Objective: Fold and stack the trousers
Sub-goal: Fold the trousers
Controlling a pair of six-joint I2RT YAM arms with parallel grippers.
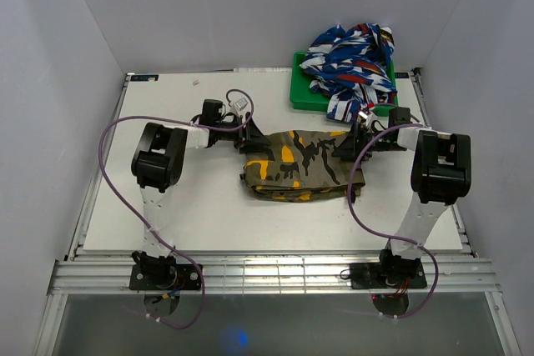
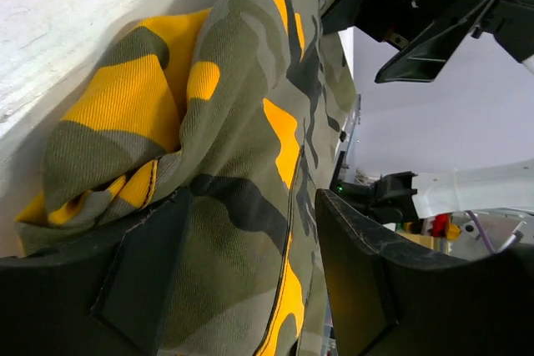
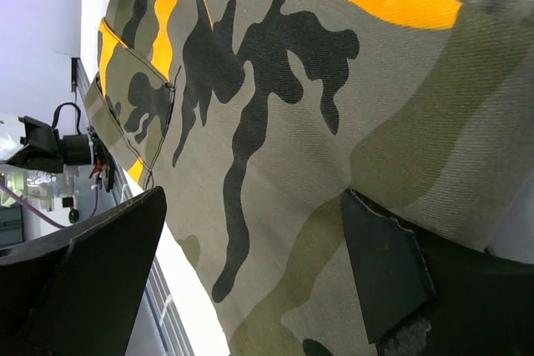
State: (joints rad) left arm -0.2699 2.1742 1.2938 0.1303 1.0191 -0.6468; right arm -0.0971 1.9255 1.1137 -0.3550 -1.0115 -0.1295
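Note:
The trousers [image 1: 300, 166] lie folded into a compact camouflage bundle of olive, black and orange-yellow in the middle of the white table. My left gripper [image 1: 247, 141] is at the bundle's left end and my right gripper [image 1: 349, 146] is at its right end. In the left wrist view the left gripper [image 2: 250, 277] stands open, its dark fingers [image 2: 133, 281] wide apart over the trousers [image 2: 242, 122]. The right gripper [image 3: 250, 264] is open too, with the flat camouflage cloth [image 3: 284, 122] spread under its spread fingers [image 3: 392, 273]. Neither holds a pinch of cloth.
A green bin [image 1: 302, 93] at the back right of the table holds a heap of blue, white and red clothes [image 1: 350, 60]. Bare white table [image 1: 167, 214] lies in front of the trousers and to their left. Grey walls close in on three sides.

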